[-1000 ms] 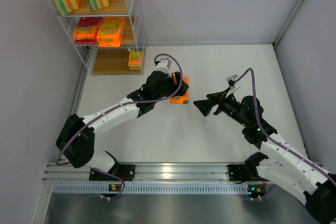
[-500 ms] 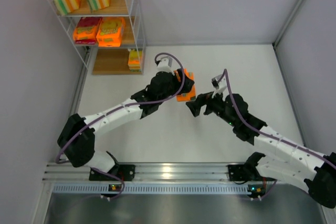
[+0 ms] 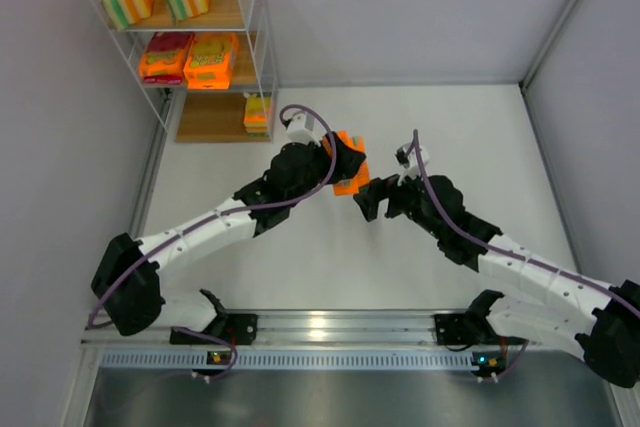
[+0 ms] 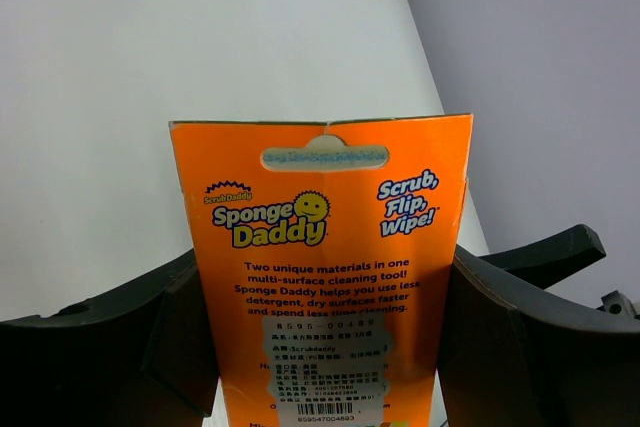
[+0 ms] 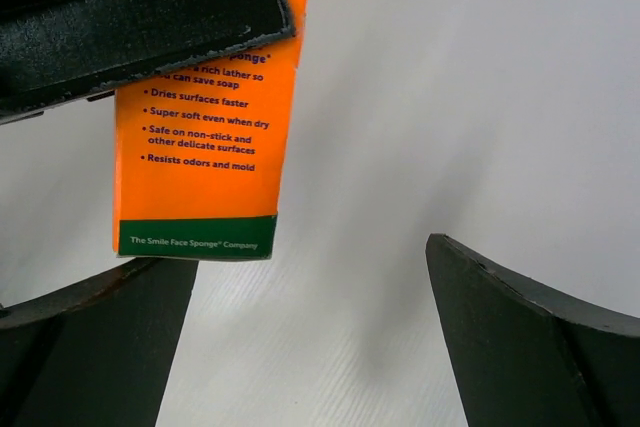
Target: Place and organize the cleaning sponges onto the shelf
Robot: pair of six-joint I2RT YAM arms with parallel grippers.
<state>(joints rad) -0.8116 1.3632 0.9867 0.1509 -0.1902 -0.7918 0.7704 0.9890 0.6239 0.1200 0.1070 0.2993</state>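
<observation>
Sponge pack [image 4: 318, 247] is sitting clamped between the fingers of my left gripper [image 3: 346, 160], and I am holding it above the middle of the table [image 3: 470, 137]. My right gripper [image 5: 310, 337] is hanging spread wide just beside the pack's lower end, gripping nothing. Five other packs [image 3: 210, 59] are sitting on the shelf [image 3: 262, 42]: two on top, two in the middle, one at the bottom.
</observation>
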